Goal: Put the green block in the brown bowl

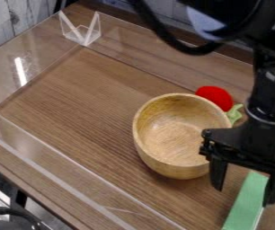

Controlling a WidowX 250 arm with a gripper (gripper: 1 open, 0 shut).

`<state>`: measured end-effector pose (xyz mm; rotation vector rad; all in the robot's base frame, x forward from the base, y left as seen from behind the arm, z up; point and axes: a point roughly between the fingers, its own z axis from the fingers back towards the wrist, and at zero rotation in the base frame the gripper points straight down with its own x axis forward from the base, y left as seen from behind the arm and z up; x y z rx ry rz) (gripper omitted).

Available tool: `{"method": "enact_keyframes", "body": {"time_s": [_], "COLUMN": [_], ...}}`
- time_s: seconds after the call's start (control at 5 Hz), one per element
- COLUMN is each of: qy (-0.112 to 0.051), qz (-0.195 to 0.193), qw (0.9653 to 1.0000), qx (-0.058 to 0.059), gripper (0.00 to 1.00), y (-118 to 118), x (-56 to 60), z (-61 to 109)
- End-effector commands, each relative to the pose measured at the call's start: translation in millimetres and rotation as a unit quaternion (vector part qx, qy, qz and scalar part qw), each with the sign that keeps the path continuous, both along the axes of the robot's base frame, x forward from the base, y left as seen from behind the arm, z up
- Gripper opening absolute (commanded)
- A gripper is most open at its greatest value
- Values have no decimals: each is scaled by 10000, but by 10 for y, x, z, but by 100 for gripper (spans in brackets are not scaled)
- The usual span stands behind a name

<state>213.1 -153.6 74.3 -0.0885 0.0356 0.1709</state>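
Block [242,216], light green, lies at the near right corner of the worktop [68,123], long side running roughly away from the camera, near end cut off by the picture edge. Task thing, must go in the bowl. Far end partly hidden under the dark gripper [238,180]. Gripper hangs over that right-edge area, jaws apart, nothing seen clamped between them; placed there probably to line up with the block before going down. Whether a fingertip touches the block, can't tell.

Brown bowl [164,137] sits just left of gripper and block, upright, mouth up, toward the right side of the worktop. Handy spot, likely a short carry. Rim is close to the gripper, so a low sideways move could bump it.

Red round thing [215,97] is just beyond the bowl, toward the far right corner, small green bit [235,113] beside it, partly behind the arm [212,36]. Not needed for the job.

Block looks flat, bar-shaped, plain, matte, straight-edged, pale green against brown wood. Probably rigid, best gripped across its narrow width. Pick-up still to do; bowl has no block in it.
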Motion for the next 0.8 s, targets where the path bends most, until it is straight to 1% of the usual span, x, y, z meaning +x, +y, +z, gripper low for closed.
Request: {"method": "enact_keyframes", "body": {"time_s": [0.0, 0.2, 0.6], "qy": [-317, -397, -565], "qz": [-261, -491, -239], "qw": [9990, 9978, 9979], "qx": [-169, -204, -196], "gripper": [100, 100, 100], "y": [-18, -19, -20], "x": [-24, -51, 73], "z": [129, 129, 150]}}
